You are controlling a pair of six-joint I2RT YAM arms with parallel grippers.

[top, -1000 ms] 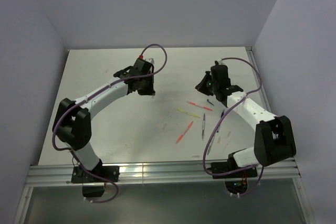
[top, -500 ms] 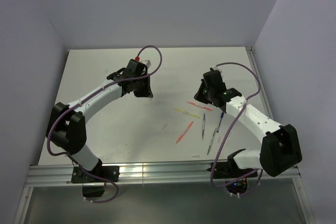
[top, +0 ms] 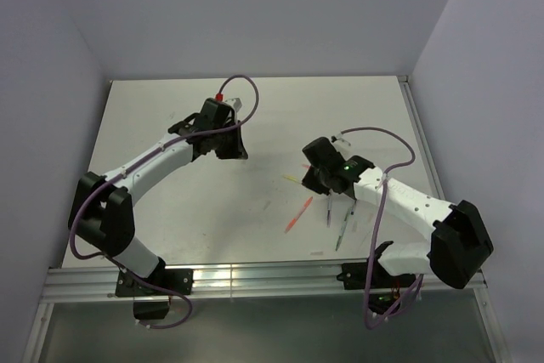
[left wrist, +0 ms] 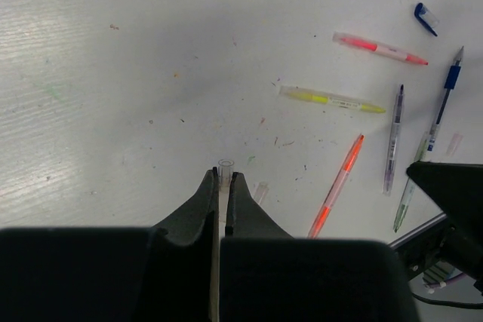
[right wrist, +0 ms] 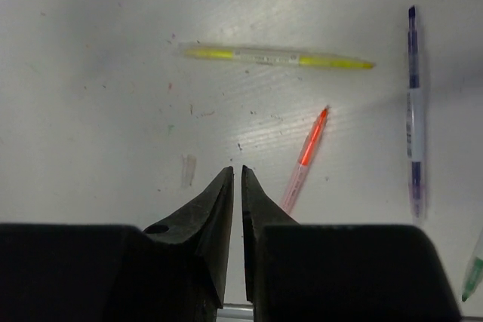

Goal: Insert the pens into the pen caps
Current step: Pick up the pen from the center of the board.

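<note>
Left gripper [left wrist: 223, 180] clamped on clear cap [left wrist: 225, 164], mouth pointing outward. Right gripper [right wrist: 236, 174] barely parted, empty, still well above orange pen [right wrist: 305, 160] lying flat; should widen, straddle barrel crosswise, pinch mid-length.

The table [left wrist: 90, 50] is white, flecked with small coloured specks. Pens: a yellow pen [left wrist: 332, 99], a pink-red pen [left wrist: 381, 48], an orange pen [left wrist: 337, 185], a blue pen [left wrist: 445, 99], a greyish clear pen [left wrist: 393, 139], a green pen [left wrist: 407, 194]. One dark blue cap [left wrist: 425, 18]; the small cap [left wrist: 224, 164] at the black left gripper [left wrist: 223, 179] looks clear, though that is hard to tell
</note>
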